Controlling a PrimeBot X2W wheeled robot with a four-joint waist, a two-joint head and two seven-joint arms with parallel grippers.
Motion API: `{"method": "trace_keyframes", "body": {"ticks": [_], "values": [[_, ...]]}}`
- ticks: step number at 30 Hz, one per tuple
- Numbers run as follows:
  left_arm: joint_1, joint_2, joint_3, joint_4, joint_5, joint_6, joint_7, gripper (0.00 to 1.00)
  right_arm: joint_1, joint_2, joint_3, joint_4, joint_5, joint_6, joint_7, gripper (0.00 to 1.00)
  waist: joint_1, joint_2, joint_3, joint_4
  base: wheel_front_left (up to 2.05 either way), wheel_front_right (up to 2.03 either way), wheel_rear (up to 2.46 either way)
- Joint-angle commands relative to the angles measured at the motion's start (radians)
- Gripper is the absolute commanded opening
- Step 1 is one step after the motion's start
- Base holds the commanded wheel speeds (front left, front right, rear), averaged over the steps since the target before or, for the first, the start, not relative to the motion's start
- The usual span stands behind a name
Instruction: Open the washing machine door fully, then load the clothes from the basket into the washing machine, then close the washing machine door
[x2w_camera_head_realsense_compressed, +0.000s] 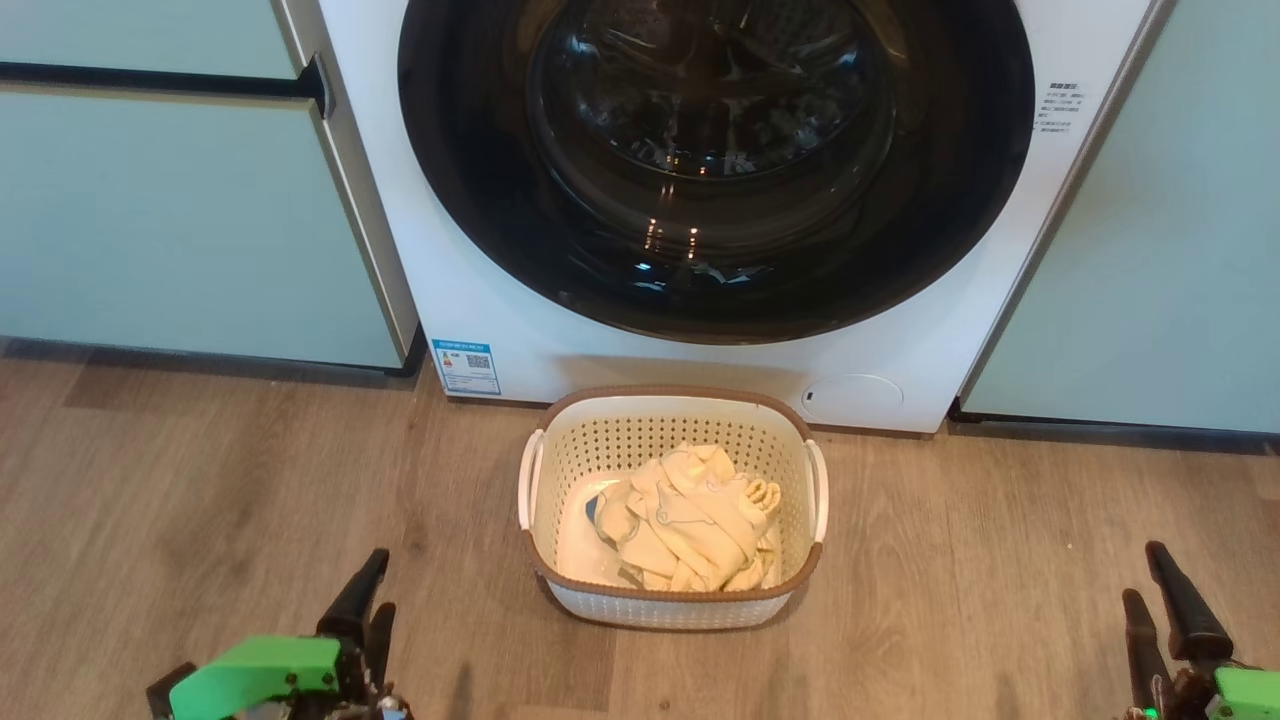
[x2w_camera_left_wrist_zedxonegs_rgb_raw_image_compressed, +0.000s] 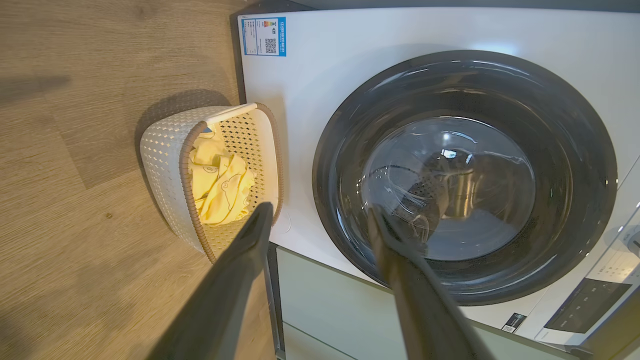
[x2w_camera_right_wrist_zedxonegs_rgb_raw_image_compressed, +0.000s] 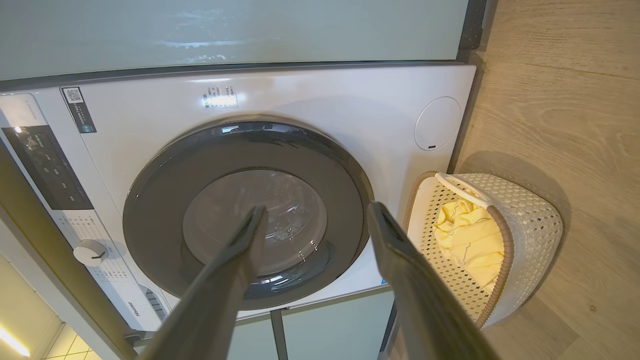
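Observation:
The white washing machine (x2w_camera_head_realsense_compressed: 480, 300) stands straight ahead with its round glossy black door (x2w_camera_head_realsense_compressed: 715, 165) shut flat against the front. On the wooden floor right before it sits the cream basket (x2w_camera_head_realsense_compressed: 672, 606) holding pale yellow clothes (x2w_camera_head_realsense_compressed: 690, 520). My left gripper (x2w_camera_head_realsense_compressed: 372, 595) is at the lower left, open and empty, well short of the basket. My right gripper (x2w_camera_head_realsense_compressed: 1150, 578) is at the lower right, also open and empty. In the left wrist view the door (x2w_camera_left_wrist_zedxonegs_rgb_raw_image_compressed: 465, 175) and basket (x2w_camera_left_wrist_zedxonegs_rgb_raw_image_compressed: 165, 160) lie beyond my fingers; the right wrist view shows the door (x2w_camera_right_wrist_zedxonegs_rgb_raw_image_compressed: 160, 210) and basket (x2w_camera_right_wrist_zedxonegs_rgb_raw_image_compressed: 525, 235) too.
Pale green cabinets flank the machine on the left (x2w_camera_head_realsense_compressed: 170, 220) and right (x2w_camera_head_realsense_compressed: 1170, 250). A blue sticker (x2w_camera_head_realsense_compressed: 466, 366) marks the machine's lower left corner, a round white hatch (x2w_camera_head_realsense_compressed: 852, 397) its lower right. A control panel with a knob (x2w_camera_right_wrist_zedxonegs_rgb_raw_image_compressed: 90, 252) shows in the right wrist view.

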Motion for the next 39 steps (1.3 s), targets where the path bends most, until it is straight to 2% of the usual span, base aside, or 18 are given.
{"method": "trace_keyframes", "body": {"ticks": [1, 11, 19, 28, 39], "values": [[-0.054, 0.010, 0.004, -0.036, 0.012, -0.001, -0.008, 1.00, -0.053, -0.023, -0.005, -0.039, -0.009, 0.000, -0.007, 1.00, 0.0000, 0.0000, 0.000, 0.000, 0.00, 0.00, 0.00], [-0.073, 0.021, -0.028, -0.038, 0.069, -0.002, -0.045, 1.00, -0.059, -0.043, 0.008, -0.049, -0.058, -0.001, -0.033, 1.00, 0.0000, 0.0000, 0.000, 0.000, 0.00, 0.00, 0.00], [-0.091, 0.028, -0.044, -0.045, 0.204, 0.018, -0.072, 1.00, -0.064, -0.070, 0.026, -0.049, -0.151, -0.001, -0.069, 1.00, 0.0000, 0.0000, 0.000, 0.000, 0.00, 0.00, 0.00], [-0.096, 0.026, -0.058, -0.064, 0.405, 0.058, -0.098, 1.00, -0.077, -0.090, 0.023, -0.037, -0.328, -0.001, -0.109, 1.00, 0.0000, 0.0000, 0.000, 0.000, 0.00, 0.00, 0.00], [-0.106, 0.031, -0.089, -0.074, 0.590, 0.062, -0.128, 1.00, -0.083, -0.094, 0.012, -0.052, -0.544, -0.001, -0.141, 1.00, 0.0000, 0.0000, -0.002, 0.000, 0.00, 0.00, 0.00]]}}
